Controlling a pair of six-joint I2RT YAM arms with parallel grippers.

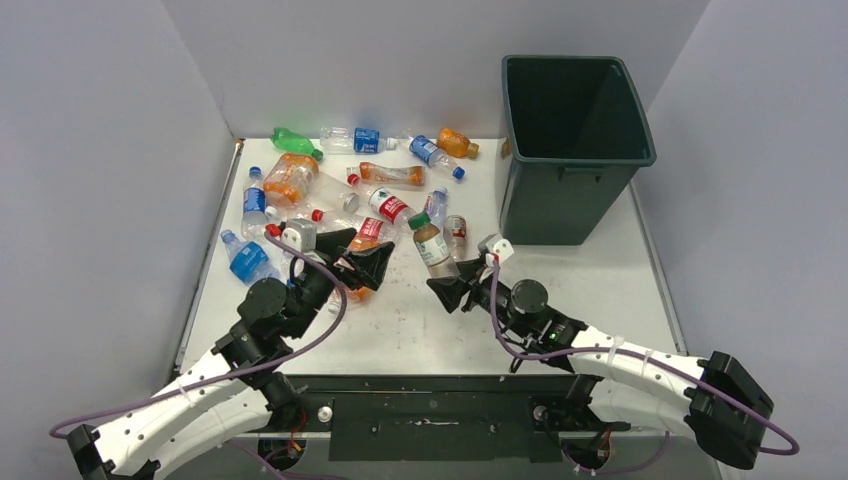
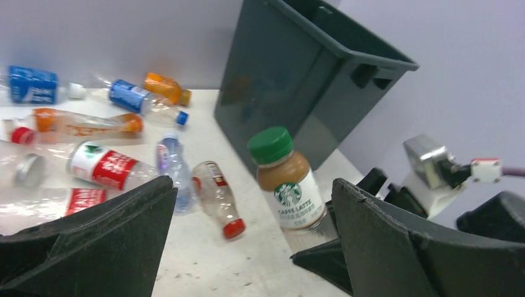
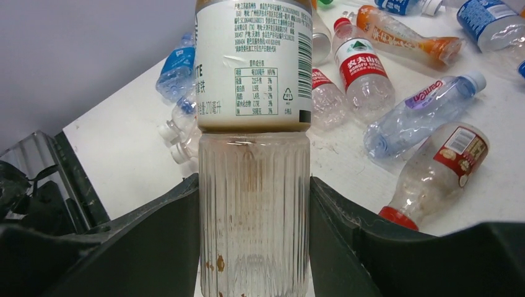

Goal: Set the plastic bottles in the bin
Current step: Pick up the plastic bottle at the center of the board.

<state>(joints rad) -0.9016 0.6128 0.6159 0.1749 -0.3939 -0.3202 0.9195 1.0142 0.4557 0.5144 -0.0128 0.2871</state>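
While the right end effector (image 1: pixel 450 284) is clamping the lower body of an upright Starbucks coffee bottle (image 1: pixel 431 243) in the overhead view, the left end effector (image 1: pixel 362 256) is hanging with its jaws spread wide, holding nothing, at the near edge of the scattered plastic bottles (image 1: pixel 340 190). These are lying across the far left part of the white counter (image 1: pixel 420 325), and the dark green bin (image 1: pixel 560 205) is standing at the far right, near the gripped bottle but apart from it. From the left wrist, the green-capped coffee bottle is showing upright, well ahead of the two released fingers (image 2: pixel 99 241), with the bin close behind it and a red-capped clear bottle (image 2: pixel 215 190) lying just to its left. From the right wrist, both dark fingers (image 3: pixel 155 247) are pressing flush against the ribbed clear base of the bottle, under its white label, while more bottles are lying on the counter behind.
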